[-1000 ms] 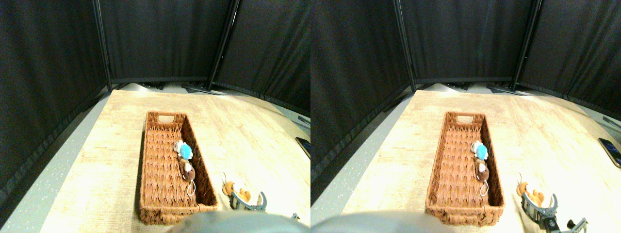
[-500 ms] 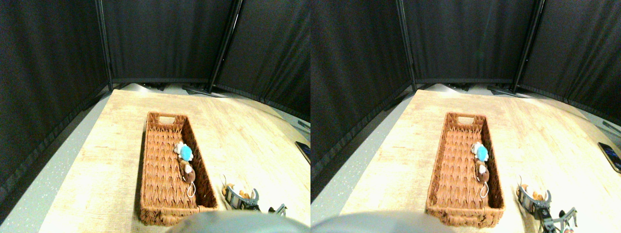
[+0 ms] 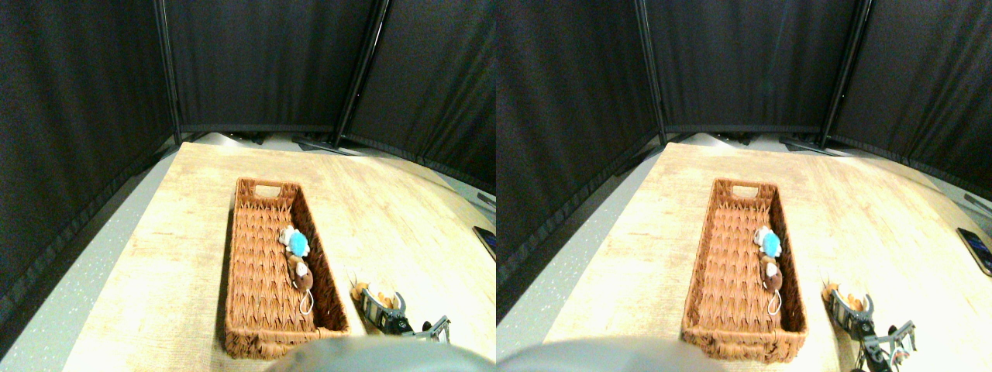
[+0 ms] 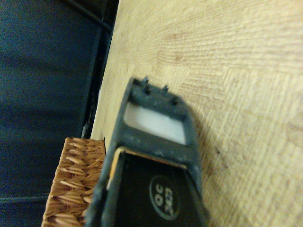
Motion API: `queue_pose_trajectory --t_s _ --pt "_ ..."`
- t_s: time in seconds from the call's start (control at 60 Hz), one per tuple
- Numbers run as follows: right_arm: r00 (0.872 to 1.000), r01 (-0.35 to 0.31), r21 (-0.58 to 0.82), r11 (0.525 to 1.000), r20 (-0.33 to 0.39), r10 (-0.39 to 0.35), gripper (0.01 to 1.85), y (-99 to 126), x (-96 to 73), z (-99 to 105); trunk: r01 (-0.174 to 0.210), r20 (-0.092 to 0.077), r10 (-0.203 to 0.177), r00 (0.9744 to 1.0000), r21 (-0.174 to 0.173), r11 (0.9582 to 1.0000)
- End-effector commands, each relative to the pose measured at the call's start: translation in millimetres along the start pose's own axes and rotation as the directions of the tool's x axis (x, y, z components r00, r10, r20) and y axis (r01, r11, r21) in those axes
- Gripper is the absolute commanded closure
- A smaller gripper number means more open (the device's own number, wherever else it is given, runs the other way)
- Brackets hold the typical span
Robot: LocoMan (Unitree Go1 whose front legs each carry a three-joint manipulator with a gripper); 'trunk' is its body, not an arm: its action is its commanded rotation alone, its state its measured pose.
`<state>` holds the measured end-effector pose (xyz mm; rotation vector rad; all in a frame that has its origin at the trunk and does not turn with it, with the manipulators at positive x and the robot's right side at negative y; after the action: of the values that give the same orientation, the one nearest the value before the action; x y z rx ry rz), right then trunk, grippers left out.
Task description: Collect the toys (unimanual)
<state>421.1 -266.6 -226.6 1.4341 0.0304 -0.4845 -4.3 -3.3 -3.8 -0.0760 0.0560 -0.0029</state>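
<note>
Two toys lie in the wicker basket (image 3: pixel 256 271) against its right wall: a blue and white one (image 3: pixel 295 243) and a brown one (image 3: pixel 299 273) with a white string loop. An orange toy (image 3: pixel 359 293) lies on the wooden table just right of the basket's near end. My right gripper (image 3: pixel 380 301) is down over this orange toy and hides most of it, so only an orange edge shows on the basket side. In the wrist view the dark gripper (image 4: pixel 158 94) lies low over the table beside a corner of the basket (image 4: pixel 75 184), and the toy is hidden.
Black curtain panels (image 3: pixel 256 62) close off the table's far side and left side. A dark phone (image 3: pixel 487 236) lies at the table's right edge. The grey floor (image 3: pixel 85 287) runs along the left of the table (image 3: pixel 387 201).
My gripper has moved forward and towards the basket, over the orange toy, and now covers more of it. The toys in the basket have not moved.
</note>
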Motion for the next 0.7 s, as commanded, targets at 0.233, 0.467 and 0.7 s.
queue_pose_trajectory --t_s 0.233,0.467,0.7 --pt "0.991 -0.074 -0.034 0.997 0.106 0.077 1.8 18 1.1 -3 -0.015 -0.025 0.014 0.9996 -0.018 0.9997" --pt "0.987 -0.125 -0.134 0.983 0.08 0.137 1.8 34 -2.5 -8 -0.023 -0.013 0.022 0.9997 -0.026 0.9994" --pt "0.979 -0.203 -0.196 0.959 -0.041 0.199 1.8 72 -0.8 -32 -0.033 0.005 0.034 0.9994 -0.053 0.998"
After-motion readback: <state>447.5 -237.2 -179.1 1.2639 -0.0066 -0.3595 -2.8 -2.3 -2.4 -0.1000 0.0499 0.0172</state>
